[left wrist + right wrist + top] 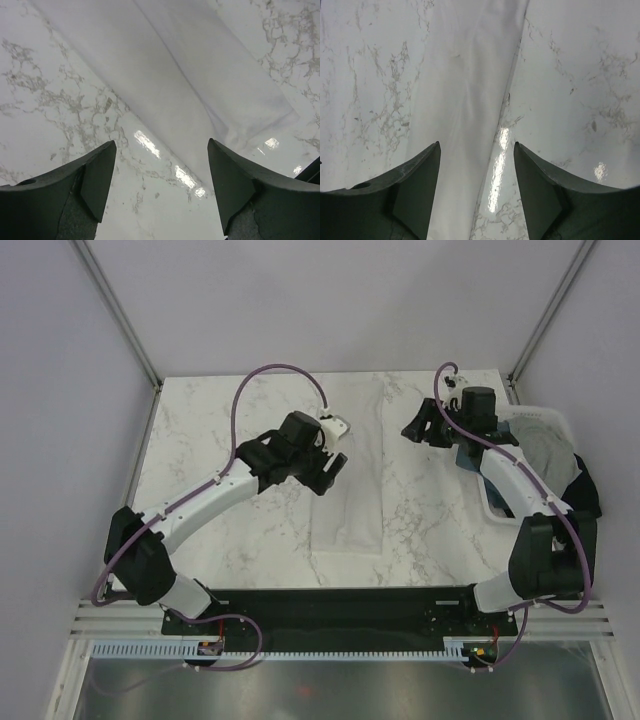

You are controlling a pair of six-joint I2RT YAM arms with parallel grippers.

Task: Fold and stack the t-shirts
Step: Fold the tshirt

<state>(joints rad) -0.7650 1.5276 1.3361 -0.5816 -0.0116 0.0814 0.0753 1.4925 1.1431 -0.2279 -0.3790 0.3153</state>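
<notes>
1. 1 white t-shirt (352,485) lies flat in the middle of the marble table (200,440). It is folded into a long narrow strip running from the far edge toward the arms, its sleeves tucked out of sight.
2. 2 long creases show along the strip in the wrist views, and the cloth looks smooth and thin against the glossy stone.
3. The left gripper (335,450) hovers over the strip's left edge, about halfway along. Its jaws are spread wide with nothing between them; its wrist view shows bare marble and one end of the strip below.
4. The right gripper (413,423) hangs just right of the strip, nearer the far end. Its jaws are also spread and empty, with the strip's right edge beneath them.
5. At the table's right edge stands a white bin (545,412) holding more shirts (545,448), grey and teal, with black cloth draped over its outer side. How many are there cannot be told.
6. Judged step: the lengthwise folds look done and neither gripper holds the cloth, so the crosswise fold comes next.
7. That move would call for both grippers to drop to the 2 corners of 1 end, pinch the layers off the slick marble, then lift evenly and lay that end over the other.
</notes>
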